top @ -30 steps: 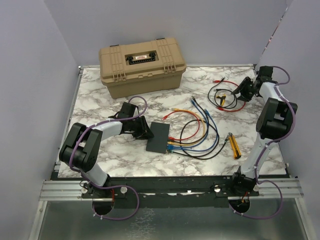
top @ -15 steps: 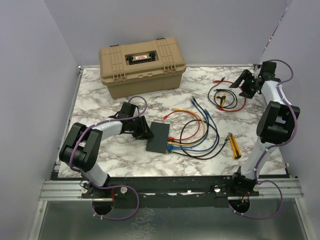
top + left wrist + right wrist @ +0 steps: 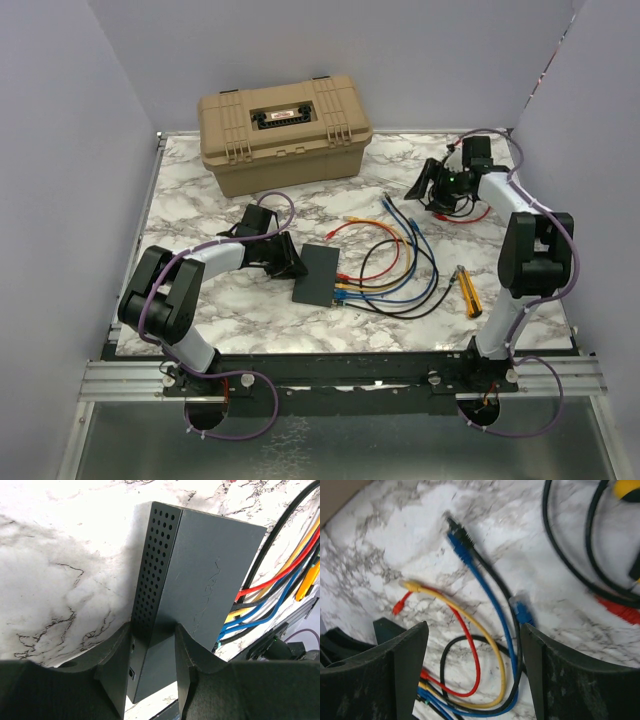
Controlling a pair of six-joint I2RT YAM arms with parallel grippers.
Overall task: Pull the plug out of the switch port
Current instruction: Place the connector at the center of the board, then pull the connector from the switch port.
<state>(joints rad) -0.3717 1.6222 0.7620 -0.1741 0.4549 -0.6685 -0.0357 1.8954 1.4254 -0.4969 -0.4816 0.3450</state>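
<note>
The switch (image 3: 318, 275) lies flat on the bench (image 3: 200, 205) a little on the nine o'clock side of centre in the overhead view. Its long axis seems to run roughly twelve to six, tipped slightly. The plugs (image 3: 342, 286) sit in a row on the side facing about four o'clock, red, yellow and blue as far as I can make out. From them the cables (image 3: 405, 262) loop outward toward three o'clock, and their free ends lie up near one o'clock. My left gripper (image 3: 150, 645) reaches in from about ten o'clock and is clamped on the switch's opposite edge, one finger on each face, so I judge that arm to be the anchor. It is the nearer arm, but it is busy. My right gripper (image 3: 474, 630) hangs well apart from the ports, up at about two o'clock, with its fingers spread wide and nothing between them. Its camera shows the loose cable ends on the marble below. From that gripper the plugs lie toward roughly seven o'clock, so I expect the pull to fall to it, drawing a plug out toward four o'clock, away from the left grip. Further out, the tan toolbox (image 3: 285, 130) stands at the far edge near eleven o'clock. A yellow-handled tool (image 3: 466, 291) lies toward four o'clock.
</note>
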